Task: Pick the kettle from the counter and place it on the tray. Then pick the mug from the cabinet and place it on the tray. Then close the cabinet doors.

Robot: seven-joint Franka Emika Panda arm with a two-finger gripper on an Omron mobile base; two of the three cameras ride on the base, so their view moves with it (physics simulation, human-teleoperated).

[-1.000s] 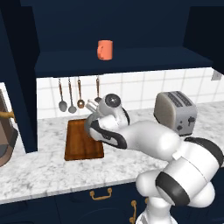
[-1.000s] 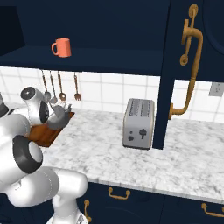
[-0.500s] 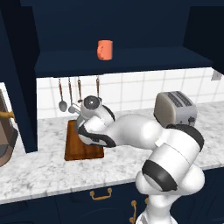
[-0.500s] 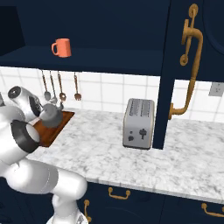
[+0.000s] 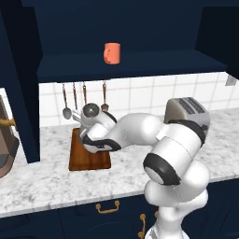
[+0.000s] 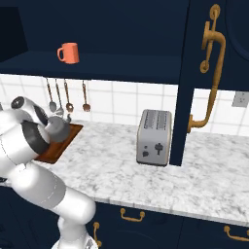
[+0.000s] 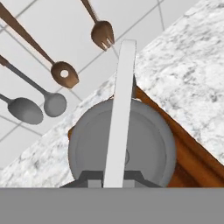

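Two-thirds of the task left, by the look of things: only the first carry close to done. Grips the kettle [image 7: 148,144] by its thin arched handle, hand [image 7: 113,179] pinched tight on that pale band, seen from straight above in the hand view. Hangs the kettle from the top that way so the round body stays level and the spout stays clear. Sits over the tray [image 7: 192,162], toward the end nearest the tiled wall; cannot tell whether the base touches the wood or hovers just above. Probably calls for lowering and letting go once contact is sure.

Leaves the mug [image 5: 112,52] alone on the shelf of the cabinet [image 5: 140,65], upright, well above the tray. Leaves the cabinet doors [image 6: 214,73] swung open too, long gold handle facing the room, as suits a mug yet to be fetched.

Below, a marbled surface [image 5: 46,182] along the wall, with the tray lying flat on it [image 5: 88,161]. Further along, well apart from the tray, a silver toaster [image 6: 155,137]. On the white tiles behind the tray, a row of hanging utensils [image 7: 64,74]: spoons, a slotted spoon, a fork. Under the surface, navy drawers [image 5: 107,219] with gold pulls.
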